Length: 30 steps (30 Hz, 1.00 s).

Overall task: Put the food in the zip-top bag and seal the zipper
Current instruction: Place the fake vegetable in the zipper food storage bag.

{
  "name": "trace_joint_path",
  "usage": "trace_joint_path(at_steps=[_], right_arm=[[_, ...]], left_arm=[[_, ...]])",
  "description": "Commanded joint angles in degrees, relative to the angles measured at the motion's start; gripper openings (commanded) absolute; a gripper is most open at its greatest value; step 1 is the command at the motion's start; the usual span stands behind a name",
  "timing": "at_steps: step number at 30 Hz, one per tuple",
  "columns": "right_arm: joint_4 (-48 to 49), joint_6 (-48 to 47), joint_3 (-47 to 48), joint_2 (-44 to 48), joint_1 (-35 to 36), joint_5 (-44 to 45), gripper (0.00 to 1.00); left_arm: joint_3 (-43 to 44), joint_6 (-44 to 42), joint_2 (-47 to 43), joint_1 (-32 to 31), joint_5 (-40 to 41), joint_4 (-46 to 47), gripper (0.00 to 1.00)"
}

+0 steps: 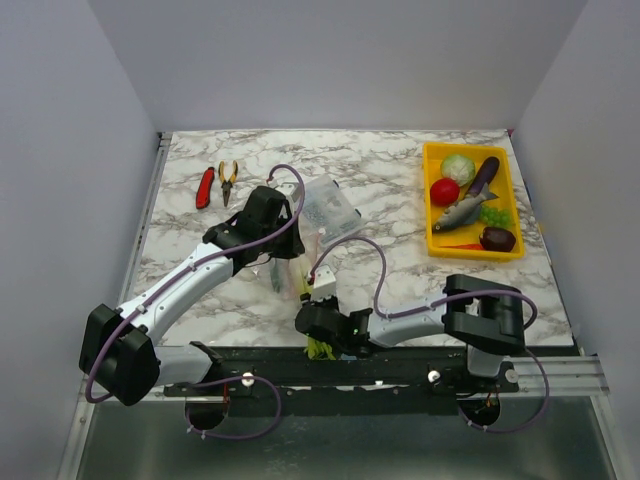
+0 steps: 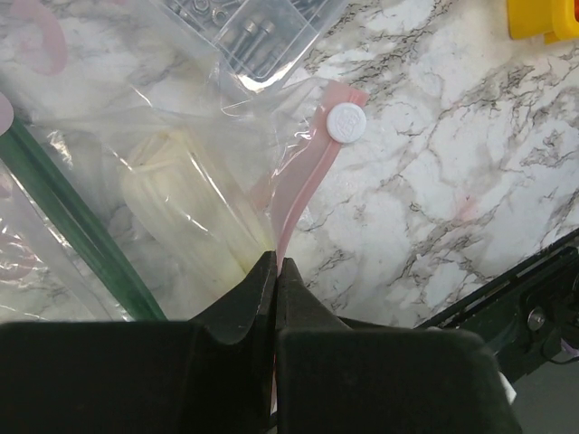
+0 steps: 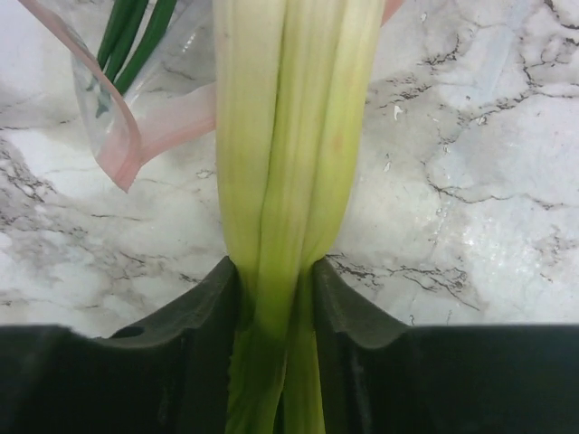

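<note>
The clear zip-top bag (image 1: 298, 262) lies near the table's front middle. My left gripper (image 2: 276, 264) is shut on its pink zipper strip (image 2: 312, 176), holding that edge up. It shows in the top view too (image 1: 282, 262). Long green pods (image 2: 72, 217) lie inside the bag. My right gripper (image 3: 276, 271) is closing on a pale yellow-green leafy stalk (image 3: 285, 136), whose far end crosses the bag's pink mouth edge (image 3: 154, 136) and shows inside the bag (image 2: 190, 217). A cabbage (image 1: 459, 166), a red fruit (image 1: 444, 191), grapes (image 1: 492, 214) and a maroon piece (image 1: 497, 238) lie in the tray.
The yellow tray (image 1: 437, 245) at the back right also holds a purple eggplant (image 1: 483, 176) and a toy fish (image 1: 465, 210). A rigid clear box (image 1: 330, 205) with screws sits just behind the bag. Pliers (image 1: 228, 180) and a red-handled tool (image 1: 205, 187) lie at the back left.
</note>
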<state>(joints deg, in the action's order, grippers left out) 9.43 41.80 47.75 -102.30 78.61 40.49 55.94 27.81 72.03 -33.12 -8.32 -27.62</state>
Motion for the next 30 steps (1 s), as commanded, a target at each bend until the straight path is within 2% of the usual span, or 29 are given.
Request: trace_joint_path(at_steps=[1, 5, 8, 12, 16, 23, 30], right_arm=[[-4.68, -0.17, -1.27, 4.53, 0.81, 2.45, 0.29], [-3.22, -3.67, -3.31, 13.33, 0.77, -3.58, 0.13], [-3.52, -3.24, -3.38, 18.35, -1.23, -11.63, 0.00], [-5.99, 2.37, -1.55, 22.28, -6.51, -22.38, 0.00], [-7.85, 9.15, 1.09, 24.31, -11.11, -29.17, 0.00], [-7.70, 19.60, 6.74, 21.80, -20.70, -47.04, 0.00], [-2.48, 27.78, 8.92, 18.78, -26.29, -52.42, 0.00]], left_arm=[[2.16, -0.96, -1.64, 0.06, -1.62, -0.33, 0.00], [1.98, -1.52, -3.14, 0.01, -1.01, -0.02, 0.00], [1.51, -2.18, -5.15, 0.03, -1.69, 0.91, 0.00], [-0.23, -2.98, -8.95, 0.01, -2.40, 3.57, 0.00], [-1.35, -3.85, -11.99, -0.01, -2.49, 5.19, 0.00], [-1.64, -4.08, -14.02, 0.07, -2.49, 5.47, 0.00], [-1.88, -4.17, -15.98, 0.00, -2.80, 5.64, 0.00]])
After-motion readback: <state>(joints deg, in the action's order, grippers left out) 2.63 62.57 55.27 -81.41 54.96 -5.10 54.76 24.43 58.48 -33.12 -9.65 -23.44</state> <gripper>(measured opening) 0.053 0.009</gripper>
